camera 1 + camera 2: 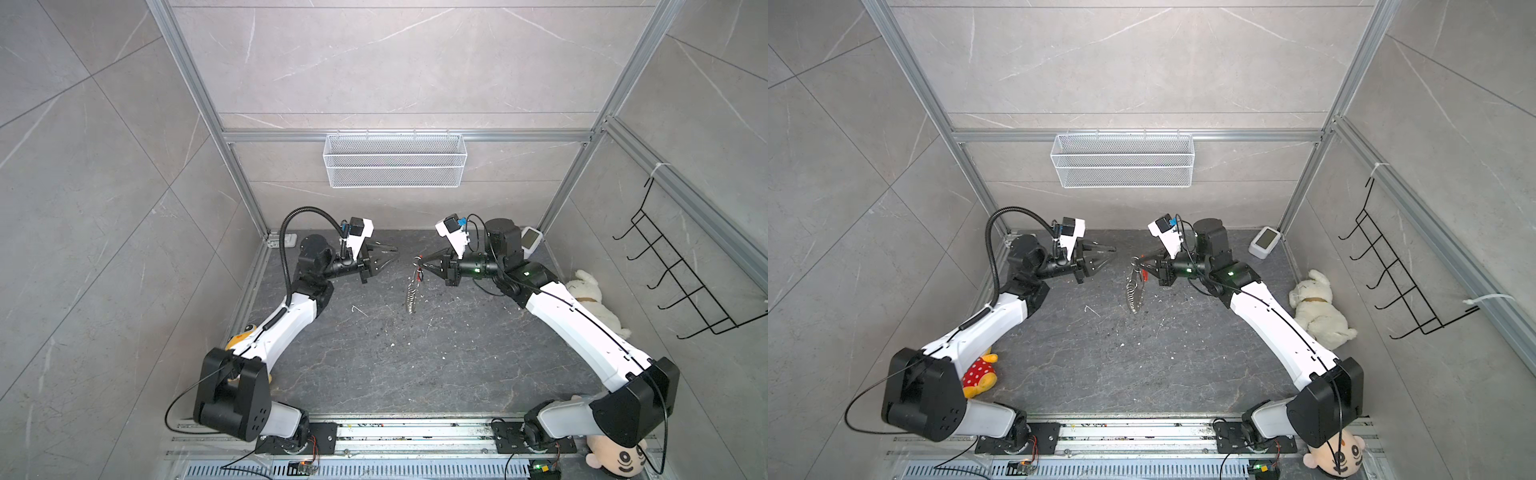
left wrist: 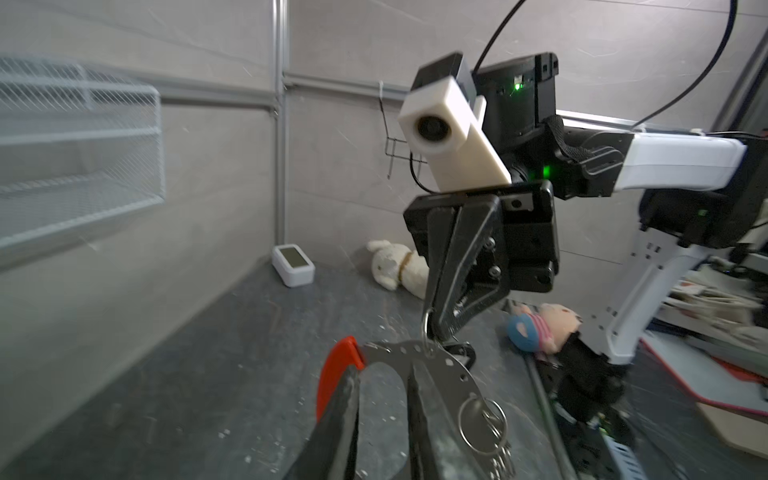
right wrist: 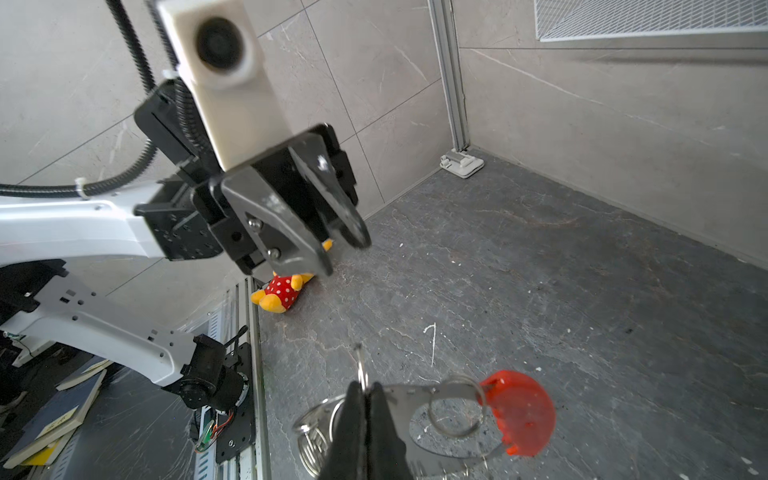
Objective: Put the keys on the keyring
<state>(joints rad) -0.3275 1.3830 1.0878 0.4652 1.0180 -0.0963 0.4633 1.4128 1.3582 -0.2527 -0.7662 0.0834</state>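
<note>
The keyring (image 1: pixel 412 293) (image 1: pixel 1133 291) hangs in the air from my right gripper (image 1: pixel 424 262) (image 1: pixel 1140 262). It is a thin metal band (image 3: pixel 415 395) with a red plastic piece (image 3: pixel 519 411) (image 2: pixel 336 374) and silver rings strung on it. The right gripper (image 3: pixel 365 386) is shut on a small split ring (image 2: pixel 426 332) threaded on the band. My left gripper (image 1: pixel 392 255) (image 1: pixel 1111 254) (image 2: pixel 382 374) (image 3: pixel 343 253) faces it a short way to the left, open, with nothing between its fingers. I cannot make out the keys; a small black piece (image 2: pixel 459 353) shows behind the band.
A white mesh basket (image 1: pixel 395 160) hangs on the back wall and a black wire hook rack (image 1: pixel 681 270) on the right wall. A white plush dog (image 1: pixel 590 291), a white device (image 1: pixel 532 241), a red-dotted plush (image 1: pixel 980 374), a doll head (image 1: pixel 619 457) and a small bent wire (image 1: pixel 359 309) lie on the dark floor.
</note>
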